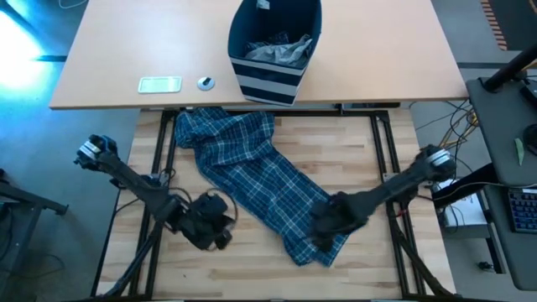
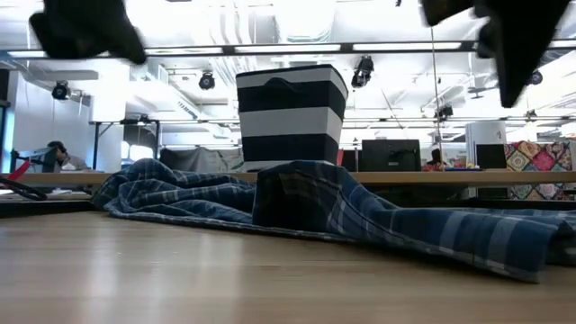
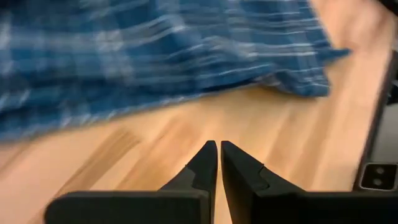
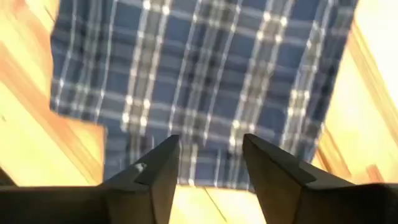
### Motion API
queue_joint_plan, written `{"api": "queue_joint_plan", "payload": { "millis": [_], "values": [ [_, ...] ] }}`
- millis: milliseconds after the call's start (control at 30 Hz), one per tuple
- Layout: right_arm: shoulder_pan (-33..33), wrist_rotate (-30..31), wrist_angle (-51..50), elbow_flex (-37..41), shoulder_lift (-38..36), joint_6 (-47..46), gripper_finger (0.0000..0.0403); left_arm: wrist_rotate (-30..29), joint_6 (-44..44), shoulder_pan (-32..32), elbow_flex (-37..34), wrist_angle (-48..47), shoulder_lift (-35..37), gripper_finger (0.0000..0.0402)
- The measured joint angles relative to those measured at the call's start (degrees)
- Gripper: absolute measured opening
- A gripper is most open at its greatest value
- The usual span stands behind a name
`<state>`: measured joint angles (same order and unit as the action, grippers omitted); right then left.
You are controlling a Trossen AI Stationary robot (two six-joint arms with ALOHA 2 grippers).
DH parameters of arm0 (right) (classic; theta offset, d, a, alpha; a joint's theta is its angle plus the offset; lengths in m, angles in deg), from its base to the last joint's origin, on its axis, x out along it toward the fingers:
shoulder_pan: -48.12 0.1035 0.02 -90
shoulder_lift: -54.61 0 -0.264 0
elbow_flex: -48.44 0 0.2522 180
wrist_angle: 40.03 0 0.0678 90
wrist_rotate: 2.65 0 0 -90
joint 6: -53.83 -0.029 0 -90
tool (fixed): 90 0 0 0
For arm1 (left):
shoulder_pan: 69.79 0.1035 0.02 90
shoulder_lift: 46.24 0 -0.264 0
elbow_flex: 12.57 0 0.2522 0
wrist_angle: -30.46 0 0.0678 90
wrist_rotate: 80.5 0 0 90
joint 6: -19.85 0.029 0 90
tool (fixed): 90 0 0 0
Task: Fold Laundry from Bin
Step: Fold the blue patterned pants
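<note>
Carefully, I hold my right pincer (image 4: 208,162) parted and empty over the plaid trousers (image 1: 252,180) hem, aiming low to pinch both layers, left pincer (image 3: 219,163) shut.

The right gripper (image 1: 323,228) hides part of the plaid trousers (image 1: 252,172); the bin (image 1: 289,84) hides most of its laundry (image 1: 277,50).

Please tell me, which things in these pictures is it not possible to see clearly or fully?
- Contents of the bin: high view shows only crumpled grey cloth; the walls hide anything beneath.
- Plaid garment: the right end effector, open, covers its near end in the high view; bunched folds hide which garment it is.
- Two small items on the far table: too small to identify.
- Left end effector, shut: the left wrist view blurs the plaid.
</note>
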<state>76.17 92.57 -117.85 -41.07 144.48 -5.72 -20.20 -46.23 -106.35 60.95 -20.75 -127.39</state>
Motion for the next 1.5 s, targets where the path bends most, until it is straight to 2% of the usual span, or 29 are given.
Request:
{"api": "queue_joint_plan", "payload": {
  "millis": [100, 200, 267, 367, 467, 567, 667, 867, 1133, 1233, 1367, 1500],
  "values": [
    [2.81, 3.72, -0.02, 3.51, -3.88, 3.11, 0.0205, -0.84, 5.59, -1.53, 5.96, 0.17, -5.65, 0.0032],
    [3.98, 6.91, 0.40, 6.07, -5.53, 13.06, 0.0214, -0.89, 7.03, -2.44, 11.30, 0.19, -10.72, 0.0067],
    [3.92, 6.96, 1.57, 7.96, -5.38, 21.45, 0.0216, -0.97, 7.30, -2.64, 14.40, 0.83, -14.03, 0.0095],
    [2.99, 6.51, 7.06, 11.24, -4.60, 31.48, 0.0216, -1.35, 6.95, -2.63, 17.87, 1.63, -18.56, 0.0136],
    [1.83, 6.56, 15.42, 15.79, -4.40, 36.68, 0.0216, -2.63, 4.32, -1.85, 20.74, 1.56, -22.36, 0.0171],
    [0.09, 7.50, 29.60, 22.08, -4.13, 33.10, 0.0212, -3.77, 1.34, 0.32, 22.72, 1.26, -24.40, 0.0195],
    [-0.18, 7.52, 37.94, 27.04, -2.93, 29.43, 0.0206, -3.14, 0.61, 2.59, 24.49, -0.14, -24.63, 0.0208],
    [2.87, -0.79, 39.68, 29.83, -0.17, 18.77, 0.0198, -2.85, -0.56, 4.25, 26.70, 0.21, -24.52, 0.0217],
    [7.59, -2.12, 45.81, 28.78, 1.40, -4.89, 0.0199, -7.16, -3.49, 5.37, 26.86, -0.86, -24.87, 0.0217],
    [8.02, -3.12, 45.91, 26.78, 1.39, -6.69, 0.0200, -7.33, -3.48, 5.45, 26.86, -3.47, -24.87, 0.0217],
    [7.96, -3.16, 42.94, 20.78, -1.52, 6.12, 0.0201, -6.68, -3.52, 5.30, 26.86, -5.14, -24.87, 0.0217],
    [9.78, -4.42, 29.68, 13.33, -3.20, 26.47, 0.0201, -5.39, -1.32, 3.85, 26.86, 0.14, -25.30, 0.0217]
  ]
}}
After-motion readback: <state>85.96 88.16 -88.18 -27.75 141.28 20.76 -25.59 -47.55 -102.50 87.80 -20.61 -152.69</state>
